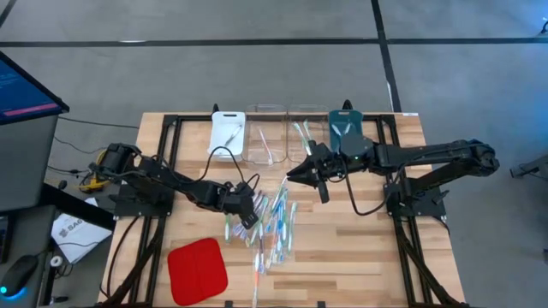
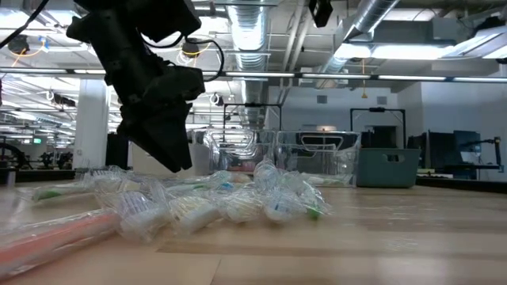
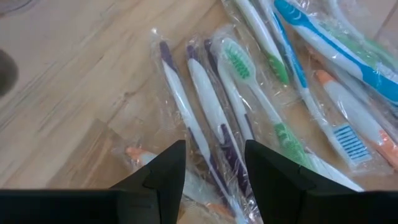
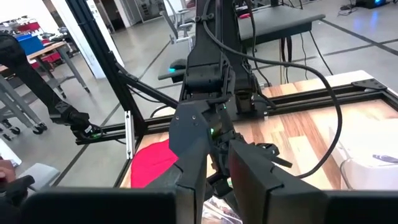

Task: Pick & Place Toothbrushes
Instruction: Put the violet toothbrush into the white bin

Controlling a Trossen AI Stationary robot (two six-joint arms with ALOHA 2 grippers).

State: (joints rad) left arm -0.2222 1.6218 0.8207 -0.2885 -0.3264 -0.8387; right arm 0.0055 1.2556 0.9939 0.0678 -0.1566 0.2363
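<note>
Several toothbrushes point(image 1: 272, 224) in clear wrappers lie in a loose pile on the wooden table, near its middle. My left gripper point(image 1: 248, 212) hangs open just above the pile's left side, slanting down. In the left wrist view its fingers point(image 3: 214, 177) stand on either side of two purple-accented toothbrushes point(image 3: 208, 124) without touching them. In the low view the left gripper point(image 2: 176, 158) shows a little above the pile point(image 2: 222, 202). My right gripper point(image 1: 293, 174) waits raised over the table's far middle. A narrow gap shows between its fingers point(image 4: 217, 180), with nothing in it.
Along the far edge stand a white tray point(image 1: 227, 137), two clear trays point(image 1: 265, 128) and a teal tray point(image 1: 347, 128). A red square pad point(image 1: 197, 269) lies near the front left. Bare wood lies to the right of the pile.
</note>
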